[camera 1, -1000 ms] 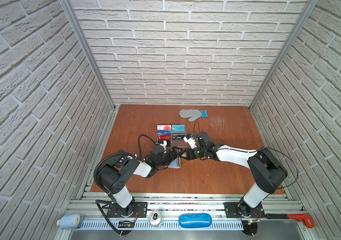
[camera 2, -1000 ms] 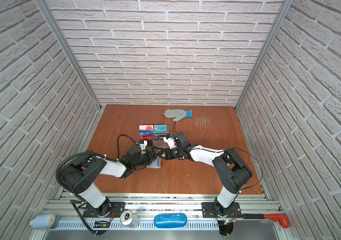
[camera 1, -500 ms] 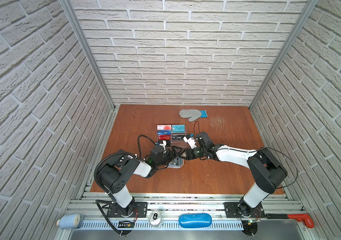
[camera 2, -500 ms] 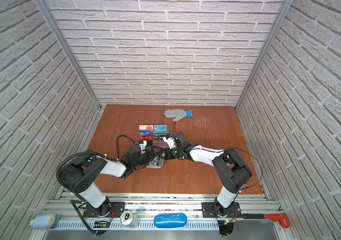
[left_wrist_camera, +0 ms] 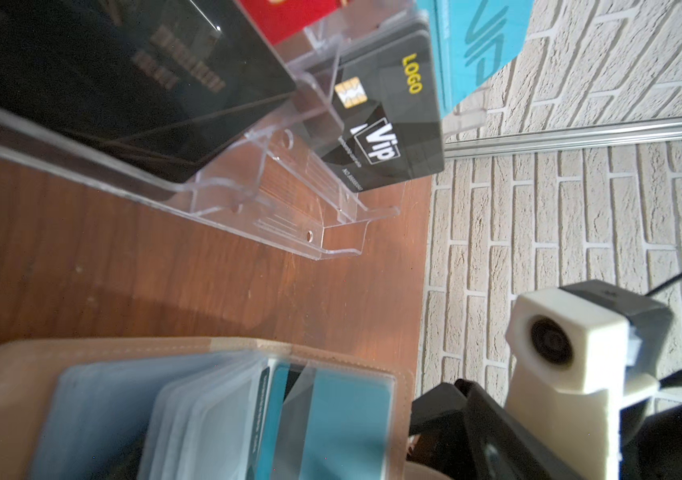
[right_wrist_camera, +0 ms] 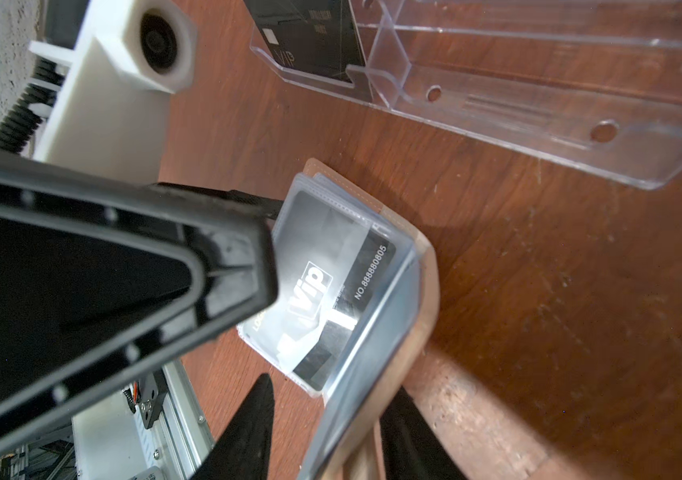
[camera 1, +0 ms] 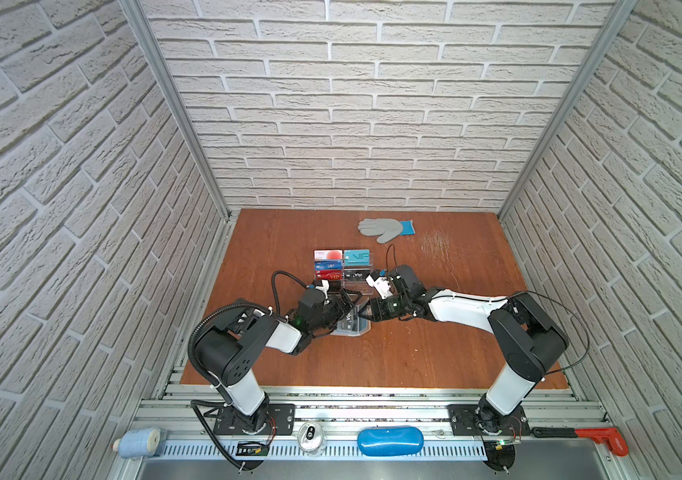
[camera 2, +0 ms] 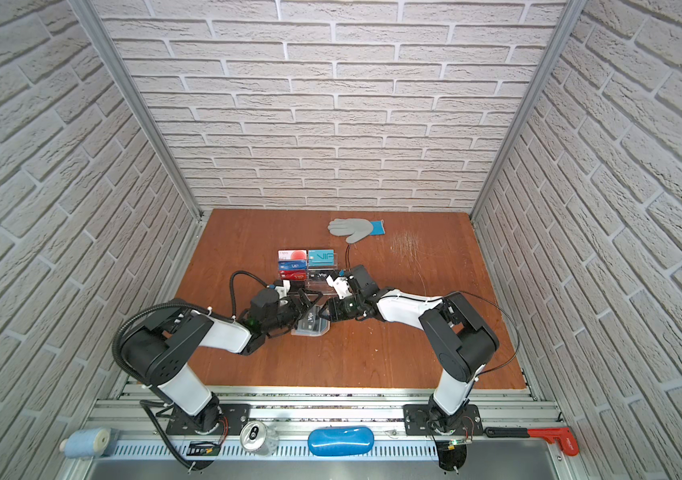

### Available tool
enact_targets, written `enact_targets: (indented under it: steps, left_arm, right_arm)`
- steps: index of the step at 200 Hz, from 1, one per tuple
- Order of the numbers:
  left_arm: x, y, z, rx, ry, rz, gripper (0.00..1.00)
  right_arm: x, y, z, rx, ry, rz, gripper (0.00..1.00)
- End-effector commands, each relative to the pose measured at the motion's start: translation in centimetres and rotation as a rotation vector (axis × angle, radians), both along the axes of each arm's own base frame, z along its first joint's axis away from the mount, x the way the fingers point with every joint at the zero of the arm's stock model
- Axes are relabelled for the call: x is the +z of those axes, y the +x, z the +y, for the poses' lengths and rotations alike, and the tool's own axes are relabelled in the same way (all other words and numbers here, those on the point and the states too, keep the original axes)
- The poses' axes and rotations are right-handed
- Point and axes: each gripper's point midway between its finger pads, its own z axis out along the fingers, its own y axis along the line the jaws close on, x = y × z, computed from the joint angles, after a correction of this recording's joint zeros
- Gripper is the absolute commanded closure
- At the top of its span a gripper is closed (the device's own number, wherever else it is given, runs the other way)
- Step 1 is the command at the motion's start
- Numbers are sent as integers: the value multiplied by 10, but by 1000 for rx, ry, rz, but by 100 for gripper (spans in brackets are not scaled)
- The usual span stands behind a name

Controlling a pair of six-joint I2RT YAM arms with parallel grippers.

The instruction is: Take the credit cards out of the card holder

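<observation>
Seemingly, the right tool [right_wrist_camera: 327,415] pinched the raised flap of the tan leather-look folding card holder [right_wrist_camera: 426,291], which lay open on the brown wooden tabletop [right_wrist_camera: 539,291] just beside a clear acrylic stand [right_wrist_camera: 539,124]. The left tool [camera 1: 349,307] hovered wide open over a black plastic VIP card [right_wrist_camera: 322,286] sleeved inside. Had those jaws closed on more than the card alone, the pull could have dragged the holder out of the other grip.

I'm seeing the tan-pink card holder [right_wrist_camera: 428,270] lying open mid-scene, one cover curling upward and its clear sleeve pages fanning out. A black VIP card [right_wrist_camera: 322,286] and a teal card [left_wrist_camera: 347,419] are sitting in the sleeves. The other credit cards [camera 1: 328,264] are standing just behind it in two columns.
</observation>
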Motion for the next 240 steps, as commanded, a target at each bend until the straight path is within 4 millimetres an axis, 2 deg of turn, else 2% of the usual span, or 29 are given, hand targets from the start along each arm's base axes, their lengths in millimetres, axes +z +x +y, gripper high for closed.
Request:
enact_targets:
  steps: [1,49,90,170,240]
  left_arm:
    - [4,4,7,29,-1,-17,2]
    - [10,2,7,29,-11,-31,2]
    - [7,2,10,37,-5,-28,2]
    - [4,2,11,44,-16,-22,2]
    - [0,2,16,54,-10,-19,2]
  right_arm:
    - [8,5,4,5,2,-32,60]
    - [6,6,4,6,8,-21,61]
    - [23,3,10,24,84,-54,61]
    - [32,-3,23,68,169,-46,71]
    - [37,-7,29,100,195,-45,74]
